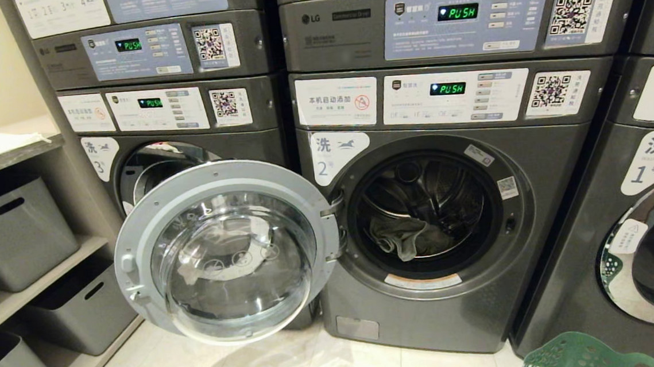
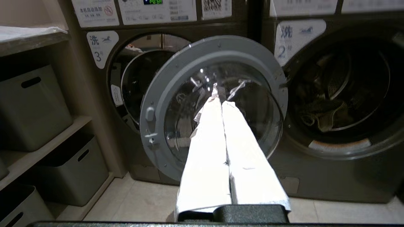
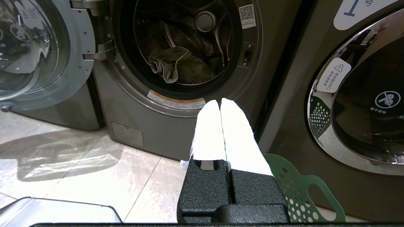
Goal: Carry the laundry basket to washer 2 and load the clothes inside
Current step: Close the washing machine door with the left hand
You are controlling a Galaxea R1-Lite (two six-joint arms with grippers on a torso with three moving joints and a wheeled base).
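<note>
Washer 2 [image 1: 458,324] stands in the middle with its round door [image 1: 225,251] swung open to the left. Grey-green clothes [image 1: 403,238] lie in its drum, also visible as clothes [image 3: 176,64] from the right wrist. The green perforated laundry basket [image 1: 575,356] sits on the floor at the lower right, before washer 1; only its rim shows. My left gripper [image 2: 220,101] is shut and empty, pointing at the open door's glass [image 2: 221,85]. My right gripper [image 3: 220,102] is shut and empty, low in front of washer 2, next to the basket's handle [image 3: 303,192].
Washer 3 [image 1: 101,159] sits behind the open door, washer 1 [image 1: 652,230] on the right with its door shut. Shelves with grey bins [image 1: 14,234] line the left wall. Pale floor tiles [image 1: 293,364] spread in front of the machines.
</note>
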